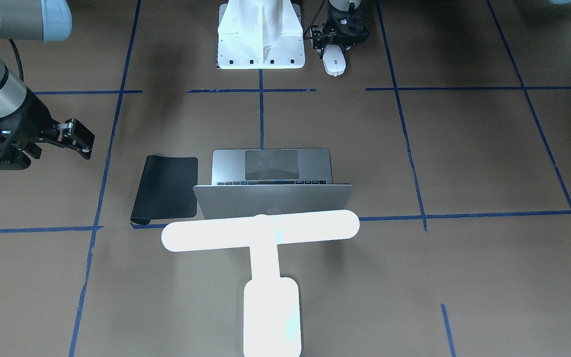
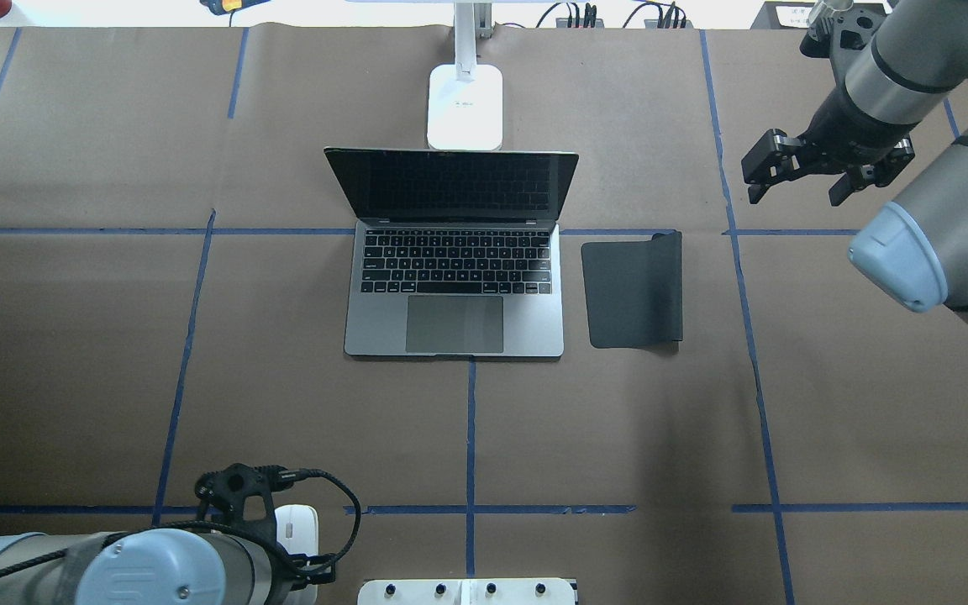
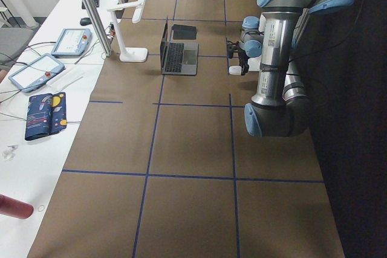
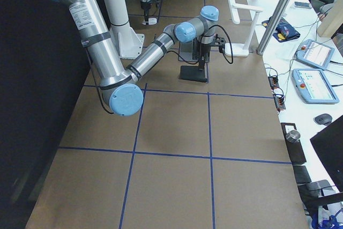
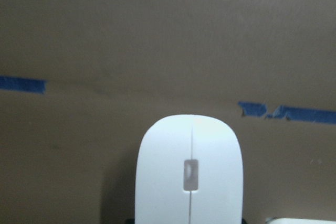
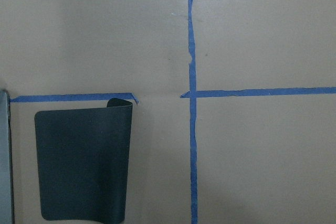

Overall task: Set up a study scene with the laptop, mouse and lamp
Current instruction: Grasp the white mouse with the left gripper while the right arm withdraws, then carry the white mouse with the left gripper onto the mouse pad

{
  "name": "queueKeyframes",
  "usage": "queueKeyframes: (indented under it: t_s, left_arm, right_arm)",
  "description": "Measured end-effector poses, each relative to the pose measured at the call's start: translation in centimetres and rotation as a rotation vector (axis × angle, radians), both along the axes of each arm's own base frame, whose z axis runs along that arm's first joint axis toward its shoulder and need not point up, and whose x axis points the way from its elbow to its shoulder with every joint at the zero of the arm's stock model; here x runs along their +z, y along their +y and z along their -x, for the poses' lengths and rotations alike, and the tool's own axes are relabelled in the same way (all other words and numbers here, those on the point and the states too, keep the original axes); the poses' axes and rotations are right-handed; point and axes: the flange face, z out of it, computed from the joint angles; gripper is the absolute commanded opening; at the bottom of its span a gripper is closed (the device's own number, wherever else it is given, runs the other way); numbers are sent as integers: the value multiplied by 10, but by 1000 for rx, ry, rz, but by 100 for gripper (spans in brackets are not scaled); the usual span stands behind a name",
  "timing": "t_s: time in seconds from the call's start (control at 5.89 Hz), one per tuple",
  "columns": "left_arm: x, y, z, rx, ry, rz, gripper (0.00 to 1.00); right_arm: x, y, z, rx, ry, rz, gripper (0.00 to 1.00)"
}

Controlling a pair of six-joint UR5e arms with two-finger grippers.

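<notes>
1. Near the robot's edge of the table (image 2: 72, 378), the mouse (image 1: 335, 60) is held above the brown paper, just beside the white pedestal (image 1: 260, 34) and well apart from the other task things.
2. Directly over the mouse's rear end hangs the left gripper (image 1: 339, 40). Its fingers are clasping the mouse.
3. At the middle of the table the laptop (image 2: 455, 286) stands open, with its dark screen and keyboard facing the robot.
4. Behind the laptop's lid, on the far side from the robot, the lamp (image 1: 206, 237) glows white, with its bar head reaching toward the lid.
5. Just beside the laptop, on the robot's right, lies a black pad (image 2: 633, 290) with one long edge curled up.
6. Beyond the pad's far corner, the right gripper (image 2: 797, 189) hovers above the table with its jaws spread and nothing between them.
</notes>
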Motion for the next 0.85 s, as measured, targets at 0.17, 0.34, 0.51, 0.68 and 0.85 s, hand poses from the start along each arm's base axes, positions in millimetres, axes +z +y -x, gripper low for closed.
queueKeyframes:
  t_s: [0.17,0.34,0.51,0.68,0.85]
  left_arm:
    - [-28,-15,-1,-21,29,-15,16]
    - [-51,-34,-16,-33,51,-46,15]
    - [-76,-60,-43,-47,63,-78,15]
    - [-103,-87,-75,-55,65,-113,15]
    - [-131,-110,-109,-51,62,-160,14]
  right_arm:
    - [18,12,-15,-25,11,-18,100]
    - [42,23,-39,-44,26,-35,100]
    - [69,33,-66,-58,34,-59,100]
    - [105,47,-94,-60,25,-88,100]
    - [146,67,-128,-53,1,-120,100]
